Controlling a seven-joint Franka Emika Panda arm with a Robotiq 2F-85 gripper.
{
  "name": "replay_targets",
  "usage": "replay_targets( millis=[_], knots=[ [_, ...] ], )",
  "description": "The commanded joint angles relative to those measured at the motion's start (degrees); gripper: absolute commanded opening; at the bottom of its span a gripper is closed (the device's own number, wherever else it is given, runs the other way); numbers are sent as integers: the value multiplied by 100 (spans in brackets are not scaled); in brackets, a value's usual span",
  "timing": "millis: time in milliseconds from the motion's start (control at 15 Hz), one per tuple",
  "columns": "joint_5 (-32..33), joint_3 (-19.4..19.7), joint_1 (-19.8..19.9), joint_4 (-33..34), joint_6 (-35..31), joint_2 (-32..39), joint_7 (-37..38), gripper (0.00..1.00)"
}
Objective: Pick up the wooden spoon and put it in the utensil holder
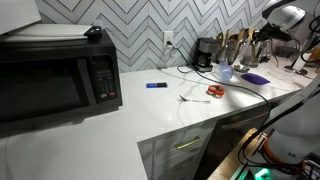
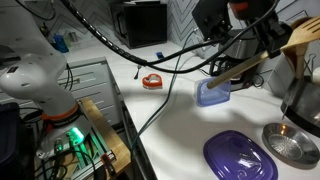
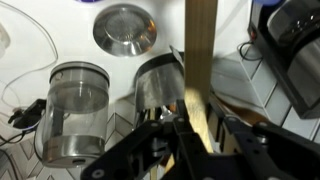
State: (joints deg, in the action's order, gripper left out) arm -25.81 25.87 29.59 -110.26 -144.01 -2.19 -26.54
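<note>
I have the wooden spoon (image 3: 203, 60) pinched by its handle in the gripper (image 3: 200, 128). In the wrist view the pale shaft runs straight out from between the pressed-in fingers, so it is carried in the air, off the counter. I judge that I grip it toward one end so the free length can go down into the utensil holder (image 2: 212, 94).

In an exterior view a tan shaft slants down from the gripper (image 2: 255, 42) away from the holder, its low end over the blue container. The tip is not inside the holder. I can pick out the holder in the wrist view, which looks also onto a glass jar (image 3: 75, 110) and a round metal bowl (image 3: 125, 28), and I also lean on the exterior views for alignment.

Near the holder, toward the camera, lies the purple dish (image 2: 240, 157). Farther from the holder, toward the arm's base, sits the small red object (image 2: 152, 81). In an exterior view the coffee maker (image 1: 204, 54) stands just beside the holder, crowding the side approach. That, I think, is why the spoon comes in from above.
</note>
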Motion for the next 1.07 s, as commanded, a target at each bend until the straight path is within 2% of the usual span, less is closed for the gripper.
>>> replay_targets(
  millis=[0,333,600,733,800,1000],
  knots=[
    [-909,5,-303,259,-1116,305,-91,6],
    [-2379,-354,-400,1116,-2809,1039,-559,6],
    [-3395,-759,-91,2309,-3884,1905,-1234,6],
    [-3595,-956,155,3000,-4371,2443,-1380,6],
    [-3278,-755,-176,2171,-4033,1777,-1168,25],
    [-3388,-846,15,2743,-4268,2282,-1215,25]
  ],
)
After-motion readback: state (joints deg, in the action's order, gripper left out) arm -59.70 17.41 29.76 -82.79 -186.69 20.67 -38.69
